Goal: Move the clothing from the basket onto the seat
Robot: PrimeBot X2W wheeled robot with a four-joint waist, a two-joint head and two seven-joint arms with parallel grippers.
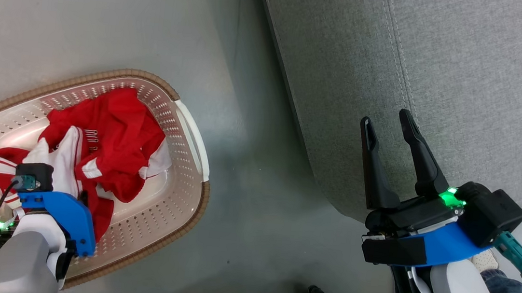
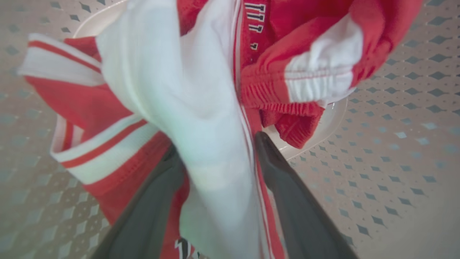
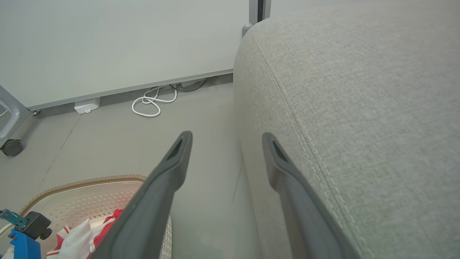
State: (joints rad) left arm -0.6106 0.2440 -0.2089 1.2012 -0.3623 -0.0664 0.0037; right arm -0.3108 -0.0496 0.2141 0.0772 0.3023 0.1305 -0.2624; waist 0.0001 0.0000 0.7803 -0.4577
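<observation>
Starting pickup: straddling a white fold of clothing [image 1: 115,150] in basket [image 1: 142,75] with left gripper [image 2: 217,144] spread wide, not pinching. Hovering right gripper [image 1: 386,118] spread, empty, by seat [image 1: 468,66]. Likely needing closing, then lifting across.

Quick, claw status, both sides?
Left claw: open, astride the red-and-white sports clothing, not clamped.
Right claw: open, empty, at the edge of the light-grey fabric seat.
</observation>
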